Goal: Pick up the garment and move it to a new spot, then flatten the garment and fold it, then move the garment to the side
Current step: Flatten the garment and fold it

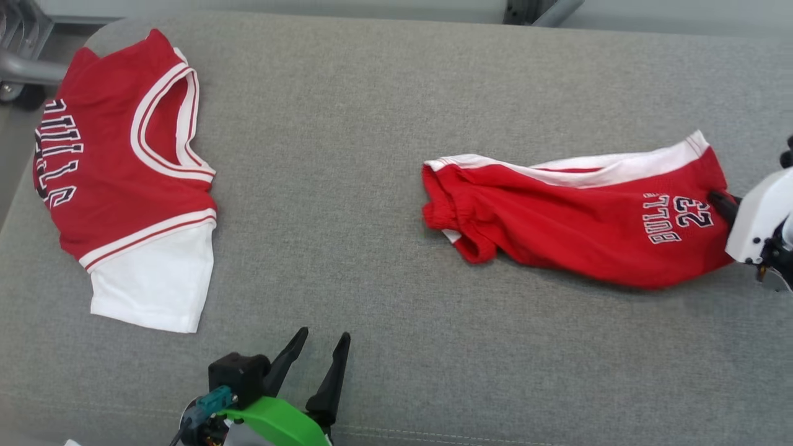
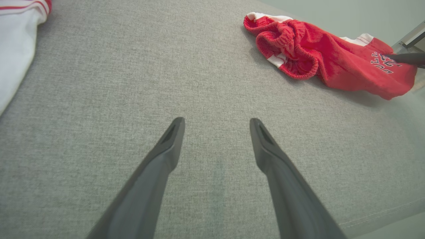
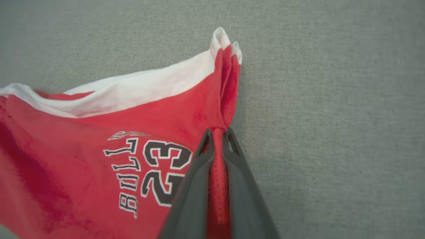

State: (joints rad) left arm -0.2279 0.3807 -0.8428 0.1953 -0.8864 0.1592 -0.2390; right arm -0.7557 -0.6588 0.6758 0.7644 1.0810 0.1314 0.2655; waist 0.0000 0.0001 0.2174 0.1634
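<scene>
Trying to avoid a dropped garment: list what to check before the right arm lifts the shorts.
1. Grip: right gripper shut on the hem of the shorts: ok.
2. All hem layers caught: cannot tell.
3. Other arm: left gripper open over bare cushion, off the cloth: ok.
4. Shorts apart from the jersey: ok.
5. Shorts flat: not ok, waistband bunched.

Rumpled red shorts, white side stripe, "23" print, on grey cushion, right side.
</scene>
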